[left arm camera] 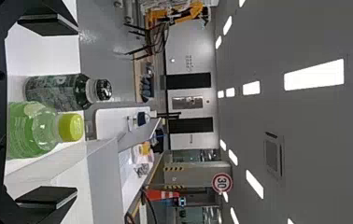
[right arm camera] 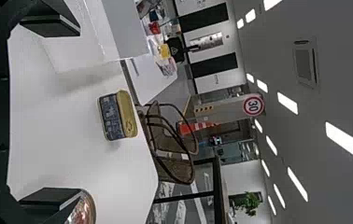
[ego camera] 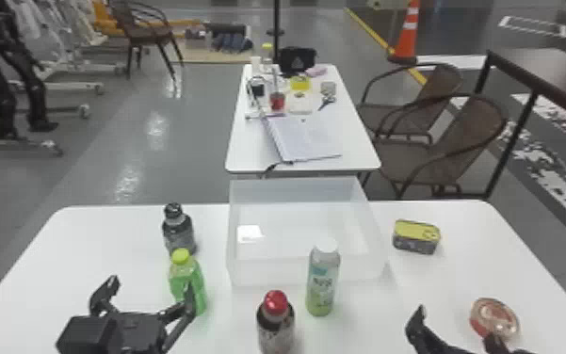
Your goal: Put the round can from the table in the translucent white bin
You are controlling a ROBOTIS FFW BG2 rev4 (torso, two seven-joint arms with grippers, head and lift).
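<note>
1. Near the right edge of the white table (ego camera: 446, 282), toward its near side, sits the round can (ego camera: 494, 319), its top facing up; one fingertip of the right gripper (ego camera: 456, 328) overlaps it in the head view, and whether they touch I cannot tell.
2. At the middle of the far edge stands the translucent white bin (ego camera: 267, 273), open at the top.
3. Over the table's near right part, the right gripper has its two fingers spread apart; in its wrist view the can shows partly behind one of them.
4. Toward the left edge, the left gripper (ego camera: 151, 289) also has its fingers parted, one of them overlapping the green bottle (ego camera: 183, 277) in the head view.
5. Between that bottle and the far edge stands a dark bottle (ego camera: 178, 233) with a black cap.
6. In front of the bin's near wall stands a white-capped bottle (ego camera: 322, 282); closer to the near side, a red-capped bottle (ego camera: 275, 320), upright.
7. Near the far right corner rests a yellow-topped tin (ego camera: 416, 236).
</note>
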